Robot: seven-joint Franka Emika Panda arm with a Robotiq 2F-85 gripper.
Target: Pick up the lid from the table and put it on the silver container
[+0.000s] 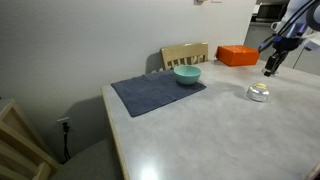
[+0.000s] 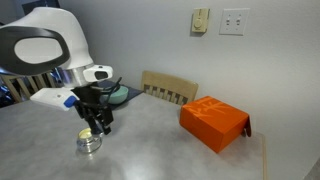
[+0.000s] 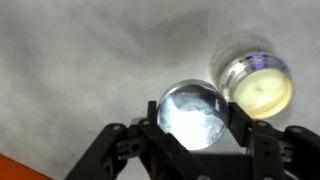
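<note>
Nearest the wrist camera, your gripper (image 3: 192, 120) has its fingers (image 3: 244, 128) clamped on the round, mirror-bright metal lid (image 3: 188, 106), 1 finger at each side of its edge. The lid hangs clear of the pale grey table (image 3: 70, 50), just beside the small squat shiny silver container (image 3: 256, 82) and not yet over its mouth, which stands open.

In both exterior views the gripper (image 1: 272, 68) (image 2: 97, 123) sits just above and to one side of the silver container (image 1: 259, 93) (image 2: 90, 142).

I see 3 risks:
1. The grip is on a thin, smooth rim. A sharp sideways move toward the silver container could let the lid tilt or slide out of the fingers.
2. The silver container looks light and nothing holds it in place. If you descend while off-centre, a finger or the lid's edge may catch its rim and push or tip it.
3. If you let go too high above the silver container, or with the lid tilted, it may land cocked on the rim or roll off.

Farther out, the round teal bowl (image 1: 187, 74) on the dark blue-grey cloth mat (image 1: 150, 95) and the orange box (image 1: 238, 55) lie well apart from the silver container, so neither is likely to get in your way.
</note>
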